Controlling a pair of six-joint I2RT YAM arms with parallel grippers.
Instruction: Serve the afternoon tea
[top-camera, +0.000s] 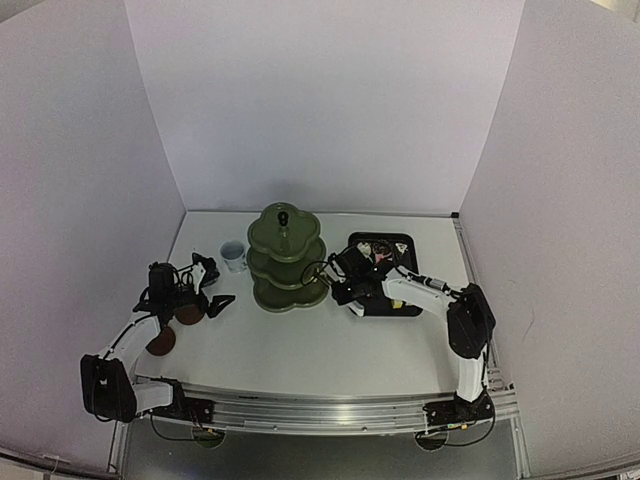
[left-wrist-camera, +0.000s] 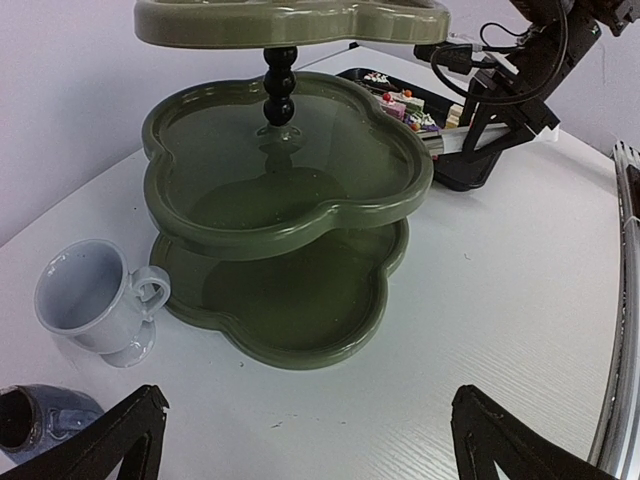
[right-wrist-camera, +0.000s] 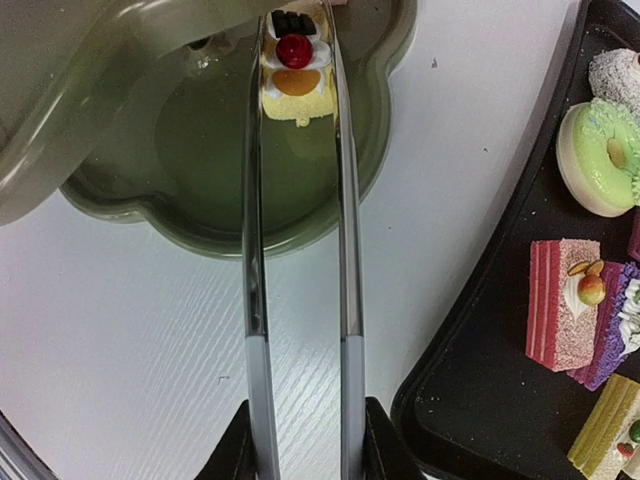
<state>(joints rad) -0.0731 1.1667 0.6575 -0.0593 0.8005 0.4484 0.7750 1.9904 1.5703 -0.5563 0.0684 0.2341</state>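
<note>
The dark green three-tier stand (top-camera: 285, 262) stands mid-table, and all tiers that show are bare. My right gripper (right-wrist-camera: 305, 440) is shut on metal tongs (right-wrist-camera: 255, 230). The tongs pinch a small yellow cake with a red cherry (right-wrist-camera: 293, 62) over the stand's bottom tier (right-wrist-camera: 220, 150). More cakes and a green doughnut (right-wrist-camera: 597, 160) lie on the black tray (right-wrist-camera: 480, 400). My left gripper (left-wrist-camera: 305, 440) is open and empty, low over the table to the left of the stand (left-wrist-camera: 280, 190). A white cup (left-wrist-camera: 95, 298) and a small blue cup (left-wrist-camera: 35, 420) stand at its left. Two brown coasters (top-camera: 188, 314) lie near the left arm.
The black tray (top-camera: 385, 285) sits right of the stand, with my right arm (top-camera: 430, 290) across it. White walls close in the back and both sides. A metal rail (top-camera: 320, 410) runs along the near table edge.
</note>
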